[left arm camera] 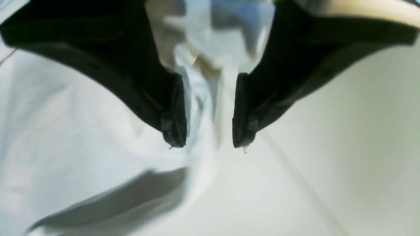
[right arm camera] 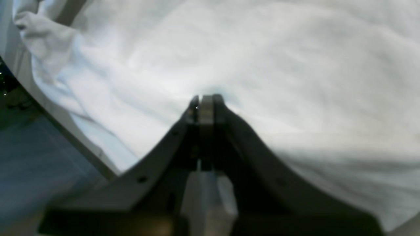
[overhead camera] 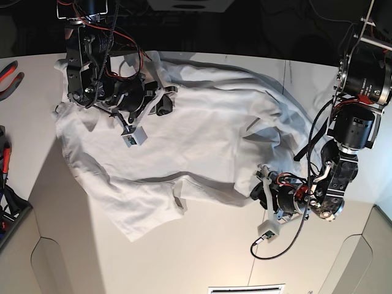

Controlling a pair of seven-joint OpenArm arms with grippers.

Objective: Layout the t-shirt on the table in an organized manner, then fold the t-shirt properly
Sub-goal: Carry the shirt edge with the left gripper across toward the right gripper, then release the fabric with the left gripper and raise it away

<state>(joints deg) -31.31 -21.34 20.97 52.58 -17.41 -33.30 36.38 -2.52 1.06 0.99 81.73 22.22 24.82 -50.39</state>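
The white t-shirt [overhead camera: 202, 128] lies spread and rumpled over the white table [overhead camera: 202, 245], with one sleeve toward the front left. My left gripper [overhead camera: 258, 184] is low at the shirt's front right edge. In the left wrist view its jaws [left arm camera: 210, 144] stand apart around a raised fold of the t-shirt [left arm camera: 65, 131], and bare table [left arm camera: 328, 164] shows to the right. My right gripper [overhead camera: 164, 105] is at the shirt's far left part. Its fingertips [right arm camera: 205, 98] are shut together in a small pucker of the t-shirt [right arm camera: 295, 65].
Red-handled pliers [overhead camera: 9, 72] lie at the table's left edge. The table's back edge and dark floor [right arm camera: 32, 164] run close to the right gripper. Cables and a small camera module [overhead camera: 267, 231] hang under the left arm. The front table edge has notched corners.
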